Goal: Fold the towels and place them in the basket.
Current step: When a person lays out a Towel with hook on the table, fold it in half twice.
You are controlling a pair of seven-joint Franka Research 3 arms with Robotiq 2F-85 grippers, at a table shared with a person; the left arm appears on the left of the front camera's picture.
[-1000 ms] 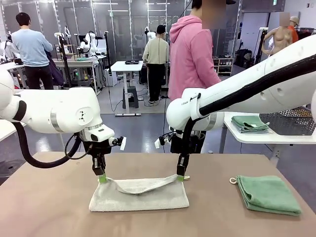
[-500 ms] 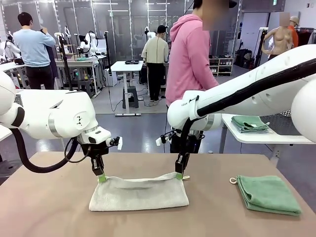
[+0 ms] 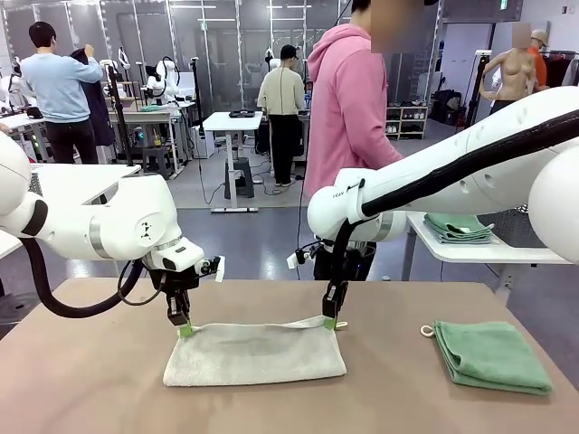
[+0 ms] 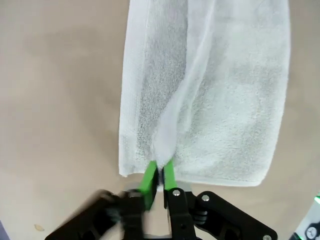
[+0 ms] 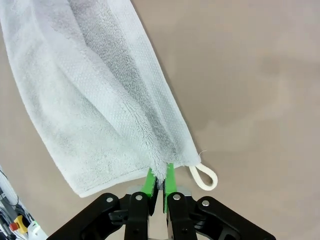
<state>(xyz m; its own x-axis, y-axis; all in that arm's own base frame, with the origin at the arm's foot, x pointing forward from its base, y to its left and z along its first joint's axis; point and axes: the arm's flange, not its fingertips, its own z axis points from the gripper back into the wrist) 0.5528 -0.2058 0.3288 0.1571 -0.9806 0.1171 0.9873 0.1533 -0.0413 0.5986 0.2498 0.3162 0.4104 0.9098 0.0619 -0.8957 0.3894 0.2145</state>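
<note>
Both arms were glossy white with rounded, bulbous joints. The left arm [image 3: 118, 221] carried a silver-grey band [image 3: 99, 237] around one joint and a thick black ribbed hose [image 3: 45, 291] beneath it. The right arm [image 3: 434, 176] had a black cable [image 3: 479, 154] along its underside and small dark lettering [image 3: 338, 192] near the wrist. The left claw [image 3: 184, 329] and right claw [image 3: 331, 322] were black with bright green pads [image 4: 148, 179], and silver screws [image 5: 175, 197] dotted their finger mounts.
</note>
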